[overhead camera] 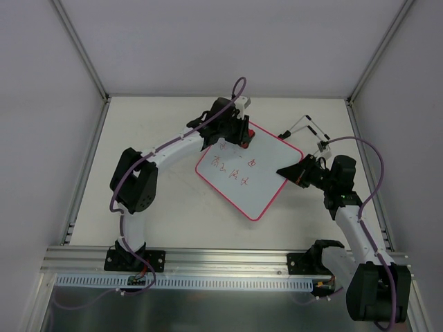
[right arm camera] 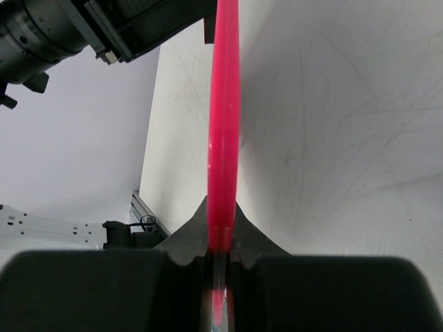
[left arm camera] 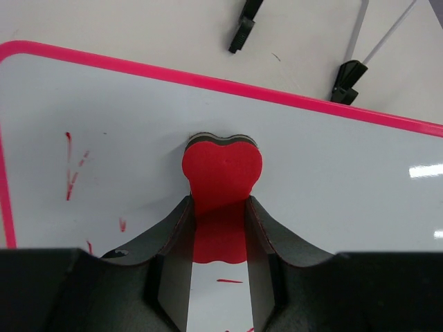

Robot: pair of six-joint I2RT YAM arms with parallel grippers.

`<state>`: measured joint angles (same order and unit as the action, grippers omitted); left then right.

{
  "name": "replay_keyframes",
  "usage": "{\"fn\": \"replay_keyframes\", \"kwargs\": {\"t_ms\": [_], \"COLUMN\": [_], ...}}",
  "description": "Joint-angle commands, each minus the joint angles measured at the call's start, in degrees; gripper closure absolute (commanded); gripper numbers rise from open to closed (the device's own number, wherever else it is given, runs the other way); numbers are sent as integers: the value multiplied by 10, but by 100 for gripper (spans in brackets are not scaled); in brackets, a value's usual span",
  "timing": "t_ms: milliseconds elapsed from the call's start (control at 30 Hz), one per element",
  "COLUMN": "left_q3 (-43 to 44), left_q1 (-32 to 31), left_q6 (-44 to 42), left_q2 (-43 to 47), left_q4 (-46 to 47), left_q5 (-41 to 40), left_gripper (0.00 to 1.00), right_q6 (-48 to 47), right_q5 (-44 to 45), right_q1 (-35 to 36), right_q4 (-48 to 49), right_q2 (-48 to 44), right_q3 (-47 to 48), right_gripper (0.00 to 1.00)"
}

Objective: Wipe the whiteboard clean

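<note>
The whiteboard [overhead camera: 252, 180] lies tilted in the middle of the table, white with a pink-red frame and red handwriting [overhead camera: 234, 168] on its left part. My left gripper [overhead camera: 240, 136] is shut on the red bone-shaped eraser [left arm camera: 222, 173] and presses it on the board near its far edge [left arm camera: 277, 93]. Red marks [left arm camera: 71, 176] lie to the eraser's left. My right gripper [overhead camera: 291, 172] is shut on the board's right edge; in the right wrist view the pink frame [right arm camera: 223, 138] runs edge-on between the fingers.
A folding wire stand with black clips [overhead camera: 309, 128] lies on the table behind the board's far right corner; the clips also show in the left wrist view [left arm camera: 346, 75]. Grey walls enclose the table on three sides.
</note>
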<state>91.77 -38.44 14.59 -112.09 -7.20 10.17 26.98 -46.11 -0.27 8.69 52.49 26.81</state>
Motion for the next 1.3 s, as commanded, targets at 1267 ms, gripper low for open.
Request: {"fn": "replay_keyframes", "kwargs": {"t_ms": [1267], "left_q3": [77], "left_q1": [30], "left_q6": [-75], "left_q2": [-92], "left_q4": [-29], "left_q5": [52], "left_gripper": [100], "right_q6": [-97], "right_q5": [-110], "right_q1": [26], "right_q4": [92], "right_q2": [-18], "right_q3": [46], "right_gripper": [100]}}
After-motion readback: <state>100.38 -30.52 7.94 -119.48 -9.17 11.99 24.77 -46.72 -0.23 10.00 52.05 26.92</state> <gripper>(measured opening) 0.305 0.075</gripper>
